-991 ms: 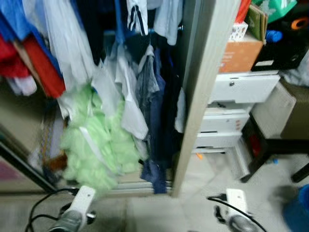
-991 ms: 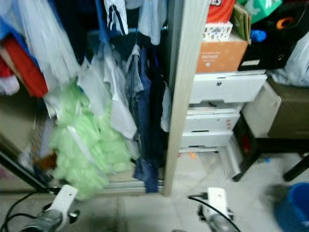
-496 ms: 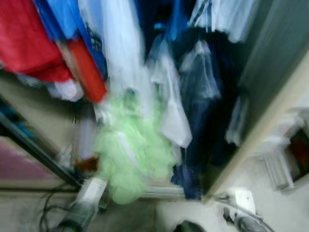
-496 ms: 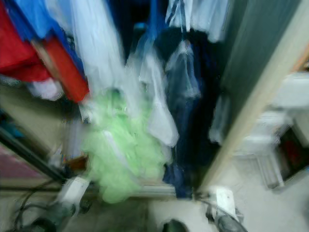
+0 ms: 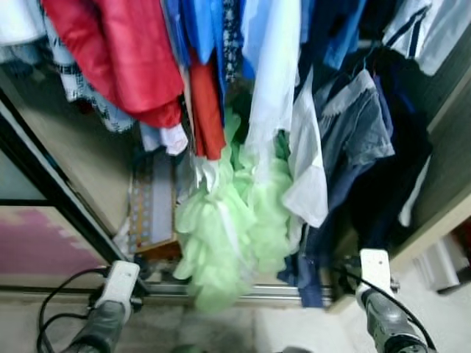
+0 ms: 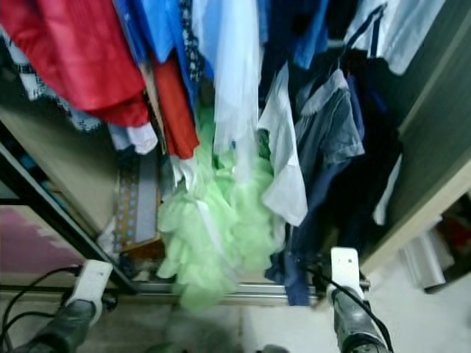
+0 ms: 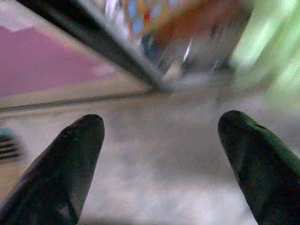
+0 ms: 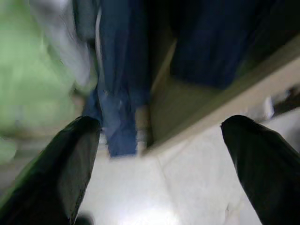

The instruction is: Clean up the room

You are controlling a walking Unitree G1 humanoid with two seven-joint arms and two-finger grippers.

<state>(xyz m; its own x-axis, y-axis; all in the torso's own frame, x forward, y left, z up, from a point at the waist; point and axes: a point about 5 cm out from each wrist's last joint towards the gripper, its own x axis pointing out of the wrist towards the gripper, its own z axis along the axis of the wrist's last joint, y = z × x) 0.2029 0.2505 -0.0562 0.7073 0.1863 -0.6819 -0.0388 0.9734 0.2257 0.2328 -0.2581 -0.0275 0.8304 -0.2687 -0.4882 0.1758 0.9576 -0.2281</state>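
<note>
Hovering low over the pale floor (image 7: 154, 154), left end effector (image 7: 159, 136) and right end effector (image 8: 159, 140) both spread, facing a fluffy pale-green garment (image 5: 228, 235) hanging among closet clothes.

Closet floor and sliding track.
You had the pale green garment (image 5: 228, 235) piled over the metal track (image 5: 272, 294).

**Colours in my closet view**

Upper left of my head view hangs a red jacket (image 5: 125, 51), with a black-and-white checked cloth (image 5: 88, 99) peeking below it. Beside it I see a bright blue shirt (image 5: 202, 29), then a pale white garment (image 5: 268, 81). At lower centre spills a light green frilly dress (image 5: 228, 235). To the right hangs a grey-blue shirt (image 5: 353, 132) against navy clothes (image 5: 397, 176). Lower left, a pink panel (image 5: 40, 246).
</note>
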